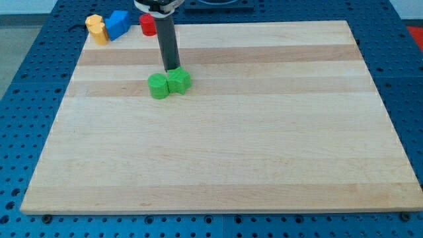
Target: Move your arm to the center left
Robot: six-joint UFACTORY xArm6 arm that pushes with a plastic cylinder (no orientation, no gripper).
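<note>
My tip (172, 69) stands on the wooden board (218, 152) in the upper left part of the view. It is just above two green blocks, close to or touching them. The left green block (158, 86) looks rounded, and the right green block (179, 80) looks like a star. The two green blocks touch each other. The dark rod rises from the tip to the view's top edge.
At the board's top left corner lie a yellow block (97, 28), a blue block (117, 24) and a red cylinder (147, 25). The board lies on a blue perforated table (26, 99).
</note>
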